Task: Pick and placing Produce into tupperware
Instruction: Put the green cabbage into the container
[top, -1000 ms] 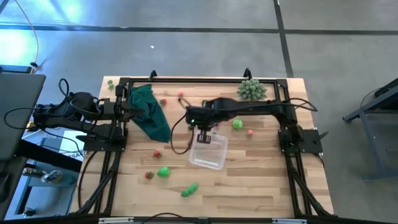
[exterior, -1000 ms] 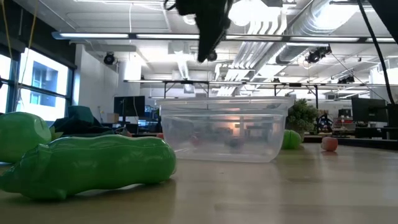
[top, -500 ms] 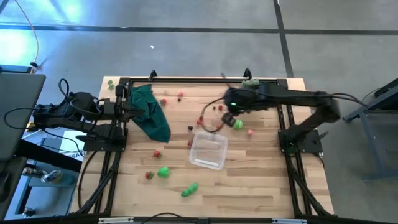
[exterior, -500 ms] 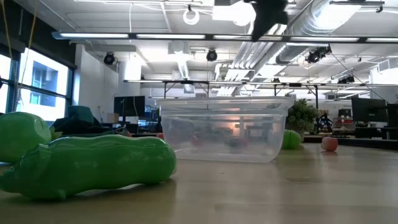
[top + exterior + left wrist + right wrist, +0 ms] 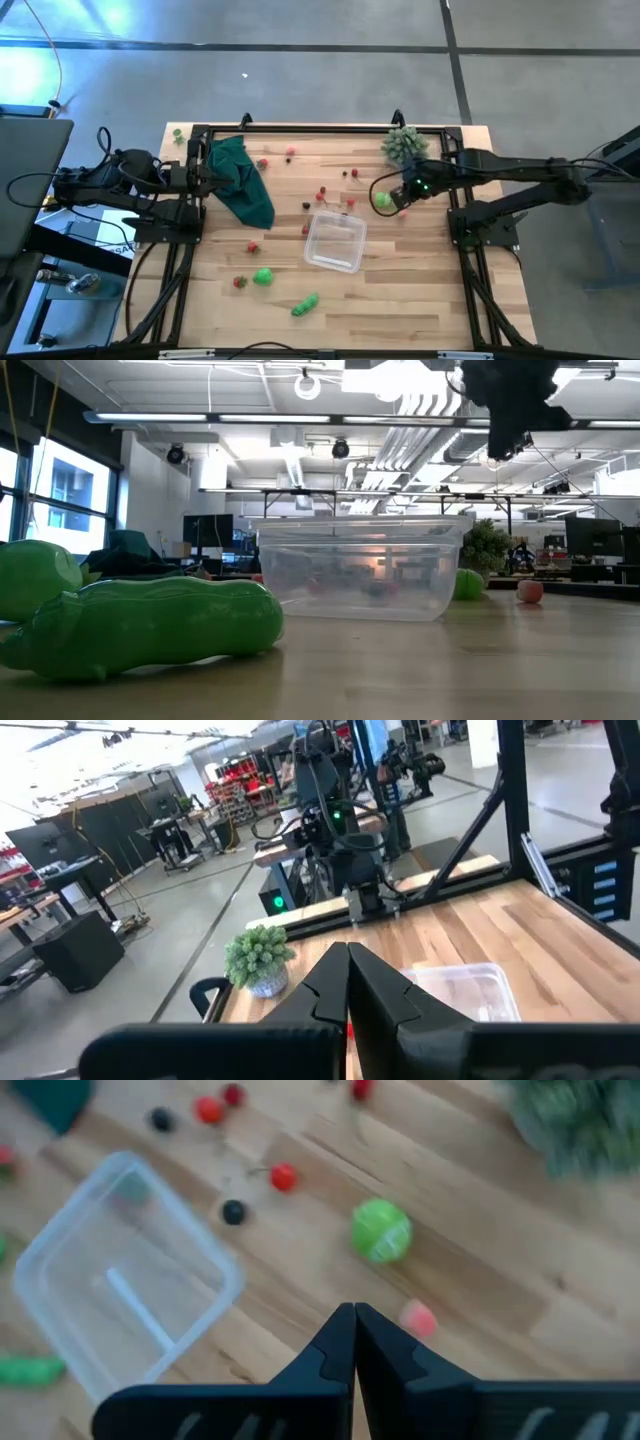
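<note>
My right end effector point(image 5: 352, 1320) is pinched closed on nothing, hovering by the green ball point(image 5: 382, 200). Tupperware point(image 5: 335, 241) sits mid-desk point(image 5: 420, 290), looks empty I think. Left end effector point(image 5: 348, 965) closed too, parked by the cloth point(image 5: 240, 180).

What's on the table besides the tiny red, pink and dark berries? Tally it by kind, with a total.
Green produce: 4 (pod, lump, ball, small one)
Tupperware: 1
Cloth: 1
Plant: 1
Total: 7
</note>
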You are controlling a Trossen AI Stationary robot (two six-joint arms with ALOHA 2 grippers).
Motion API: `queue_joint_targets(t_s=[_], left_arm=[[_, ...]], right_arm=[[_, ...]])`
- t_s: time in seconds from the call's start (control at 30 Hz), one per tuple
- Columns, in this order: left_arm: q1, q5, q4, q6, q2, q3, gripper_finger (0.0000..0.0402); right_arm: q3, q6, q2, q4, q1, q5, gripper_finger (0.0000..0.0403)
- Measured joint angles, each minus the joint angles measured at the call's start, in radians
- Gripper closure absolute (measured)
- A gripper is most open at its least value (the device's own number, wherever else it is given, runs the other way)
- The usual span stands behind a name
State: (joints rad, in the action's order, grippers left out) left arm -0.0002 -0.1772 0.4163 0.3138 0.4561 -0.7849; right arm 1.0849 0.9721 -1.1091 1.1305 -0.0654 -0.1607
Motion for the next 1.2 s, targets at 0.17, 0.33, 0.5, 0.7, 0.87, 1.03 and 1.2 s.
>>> queue_joint_targets(t_s=[0.17,0.33,0.5,0.7,0.87,1.03,1.2], left_arm=[[0.0,0.0,0.006,0.0,0.0,0.0,0.0401],[0.0,0.0,0.006,0.0,0.0,0.0,0.0401],[0.0,0.0,0.006,0.0,0.0,0.0,0.0401],[0.0,0.0,0.007,0.0,0.0,0.0,0.0401],[0.0,0.0,0.006,0.031,0.0,0.0,0.0401],[0.0,0.0,0.006,0.057,0.0,0.0,0.0401],[0.0,0.0,0.006,0.074,0.0,0.0,0.0401]], right_arm=[[-0.094,0.173,0.002,-0.013,-0.016,-0.001,0.0402],[-0.167,0.173,-0.009,-0.128,-0.037,0.002,0.0402],[-0.215,0.121,-0.01,-0.277,-0.055,0.012,0.0386],[-0.219,0.092,-0.01,-0.312,-0.09,0.007,0.0329],[-0.219,0.1,-0.016,-0.345,-0.116,0.013,0.0278],[-0.219,0.106,-0.048,-0.387,-0.14,0.034,0.0246],[-0.219,0.104,-0.099,-0.396,-0.173,0.052,0.0238]])
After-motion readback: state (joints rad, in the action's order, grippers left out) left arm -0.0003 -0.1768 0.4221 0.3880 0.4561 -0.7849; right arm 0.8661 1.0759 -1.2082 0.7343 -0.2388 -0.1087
